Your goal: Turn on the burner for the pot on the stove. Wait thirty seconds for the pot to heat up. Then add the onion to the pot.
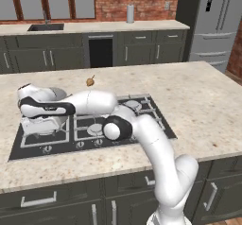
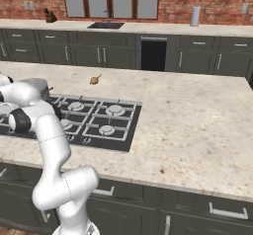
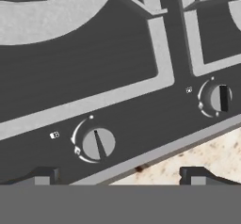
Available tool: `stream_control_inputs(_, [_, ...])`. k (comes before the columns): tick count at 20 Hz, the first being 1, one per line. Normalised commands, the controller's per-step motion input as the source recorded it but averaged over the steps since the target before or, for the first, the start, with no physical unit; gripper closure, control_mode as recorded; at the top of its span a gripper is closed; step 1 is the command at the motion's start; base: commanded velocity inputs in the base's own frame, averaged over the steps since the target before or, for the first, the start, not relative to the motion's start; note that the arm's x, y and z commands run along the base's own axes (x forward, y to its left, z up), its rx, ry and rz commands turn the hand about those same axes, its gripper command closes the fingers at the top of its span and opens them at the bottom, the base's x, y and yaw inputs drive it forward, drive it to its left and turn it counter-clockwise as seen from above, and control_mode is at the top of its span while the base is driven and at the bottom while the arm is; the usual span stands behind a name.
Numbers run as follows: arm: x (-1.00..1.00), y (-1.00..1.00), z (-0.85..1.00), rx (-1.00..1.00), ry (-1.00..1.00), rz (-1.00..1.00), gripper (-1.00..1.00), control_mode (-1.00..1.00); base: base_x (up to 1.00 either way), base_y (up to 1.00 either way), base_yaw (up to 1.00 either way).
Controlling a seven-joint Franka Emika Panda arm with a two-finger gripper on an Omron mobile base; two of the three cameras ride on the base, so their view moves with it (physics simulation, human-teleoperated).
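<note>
Stone island counter (image 1: 203, 96) carries the stove (image 1: 156, 125). Pot (image 2: 35, 86) at its left end, mostly behind the arm. Gripper (image 3: 117, 176) hovers above a knob (image 3: 98, 144), jaws spread. Onion (image 1: 90, 81) on counter beyond.

A pale speckled island counter (image 1: 203, 96), dark cabinets (image 2: 207, 56), a sink (image 1: 46, 27), a steel fridge (image 1: 220, 25) and a brick wall (image 1: 137, 4).

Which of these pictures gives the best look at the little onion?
The right base view: the onion lies in the open on the counter beyond the stove. The left base view shows it too, just above the arm's forearm. The hand view looks at the stove's knobs.
</note>
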Motion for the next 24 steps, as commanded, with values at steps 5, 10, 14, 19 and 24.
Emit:
stream_control_inputs(5, [0.01,0.07,-0.16,-0.01,-0.03,0.01,-1.00,-1.00,0.00,0.00,0.00])
stream_control_inputs(10, [0.00,0.00,-0.05,0.00,-0.02,0.09,-1.00,-1.00,0.00,0.00,0.00])
stream_control_inputs(14, [0.00,0.00,-0.01,0.00,0.00,0.12,-1.00,-1.00,0.00,0.00,0.00])
stream_control_inputs(19, [0.02,-0.07,0.00,0.01,0.00,0.06,-1.00,-1.00,0.00,0.00,0.00])
stream_control_inputs(24, [0.09,0.13,-0.28,0.28,0.00,0.23,-1.00,-1.00,0.00,0.00,0.00])
